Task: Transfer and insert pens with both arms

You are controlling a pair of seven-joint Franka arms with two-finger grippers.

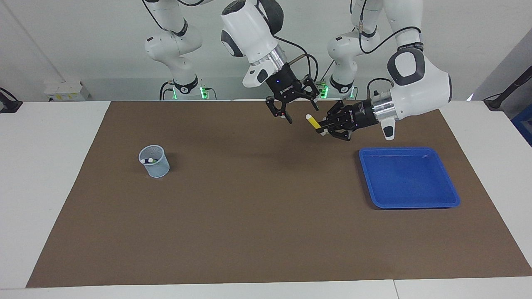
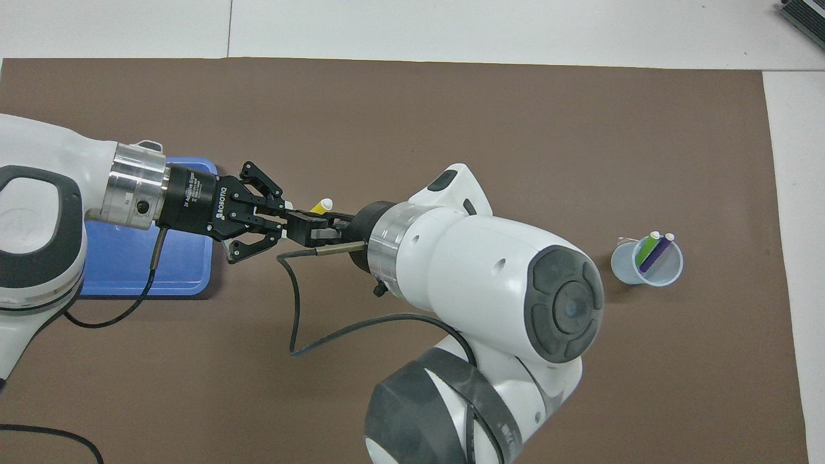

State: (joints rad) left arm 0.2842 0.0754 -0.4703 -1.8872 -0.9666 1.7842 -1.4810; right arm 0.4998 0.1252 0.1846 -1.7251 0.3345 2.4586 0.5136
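My left gripper (image 1: 323, 126) is up in the air over the mat beside the blue tray, shut on the yellow pen (image 1: 312, 121), whose pale end points toward the right gripper. My right gripper (image 1: 302, 113) is open, its fingers standing around that pale end without closing on it. In the overhead view the left gripper (image 2: 282, 216) and the right gripper (image 2: 308, 227) meet tip to tip, with the yellow pen (image 2: 320, 206) showing between them. The purple pen (image 2: 659, 251) and the green pen (image 2: 644, 251) stand in the cup.
A pale mesh cup (image 1: 154, 162) stands on the brown mat toward the right arm's end; it also shows in the overhead view (image 2: 648, 274). A blue tray (image 1: 409, 199) lies toward the left arm's end, partly under the left arm in the overhead view (image 2: 148, 270).
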